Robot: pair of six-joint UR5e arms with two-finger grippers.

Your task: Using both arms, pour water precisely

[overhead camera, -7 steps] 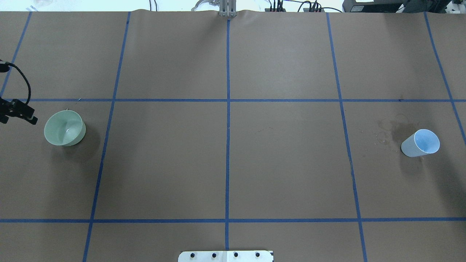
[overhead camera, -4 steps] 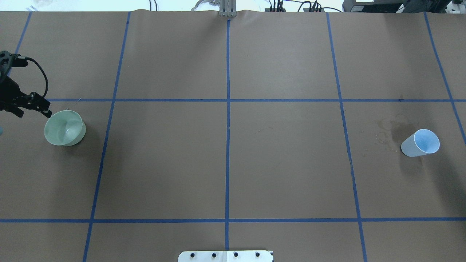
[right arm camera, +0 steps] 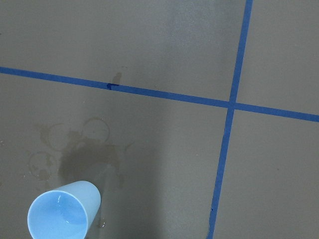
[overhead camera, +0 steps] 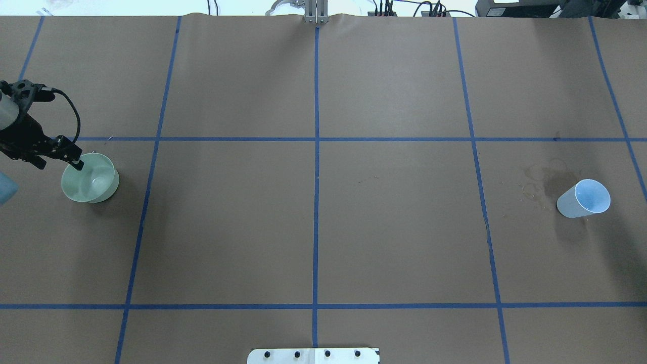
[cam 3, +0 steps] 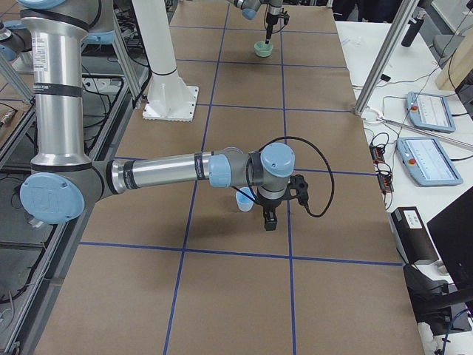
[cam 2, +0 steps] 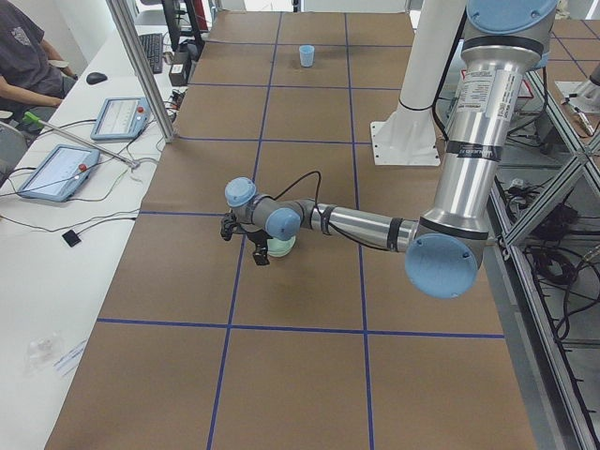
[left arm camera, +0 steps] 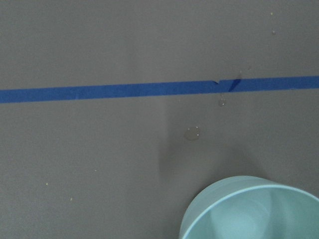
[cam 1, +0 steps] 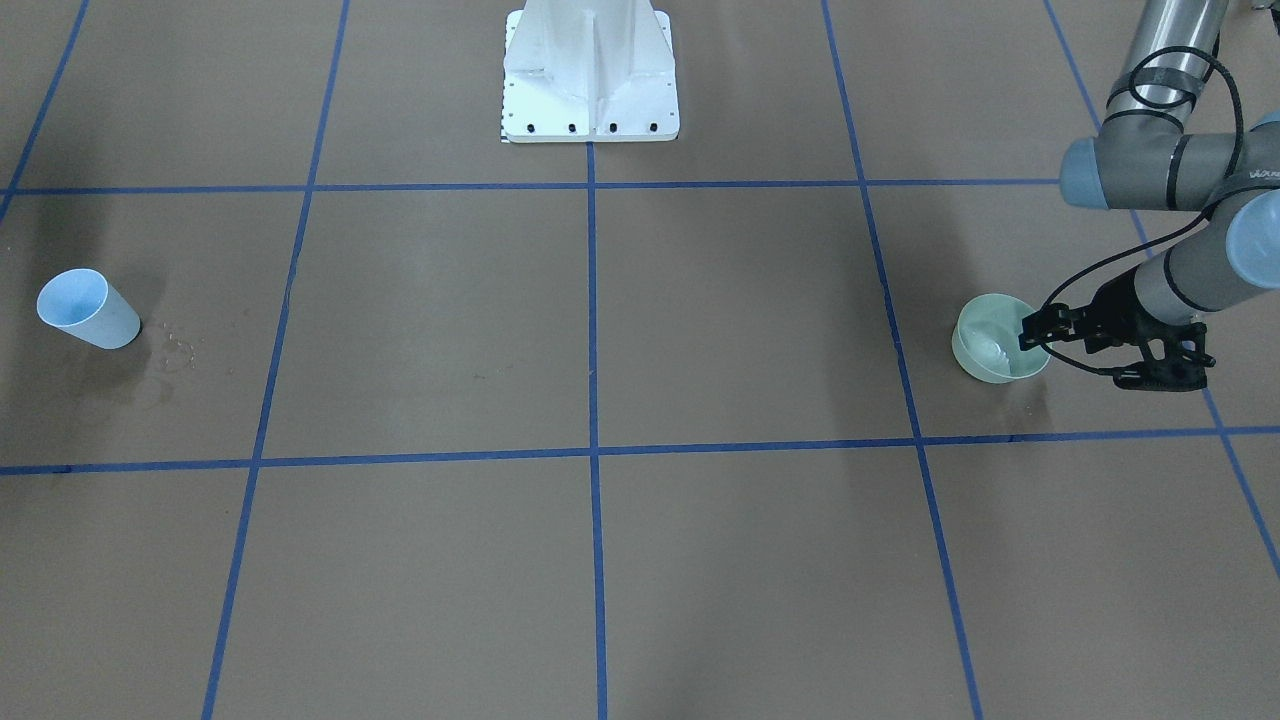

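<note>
Overhead exterior: left arm [overhead camera: 6, 115] edge-cropped.

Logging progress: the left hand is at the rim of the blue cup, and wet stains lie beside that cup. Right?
No: the left hand is at the rim of the green bowl, not the cup, as the overhead view shows. The stains do lie beside the cup.

Left wrist cam only catches part of the green bowl [left arm camera: 249, 209]; the bottom edge chops off the rest. Same deal for the blue cup [right arm camera: 64, 211] on the right wrist cam. The right gripper [cam 3: 269, 220] shows only side-on (jaws unreadable). The left gripper [cam 1: 1030, 332] is wide open.
</note>
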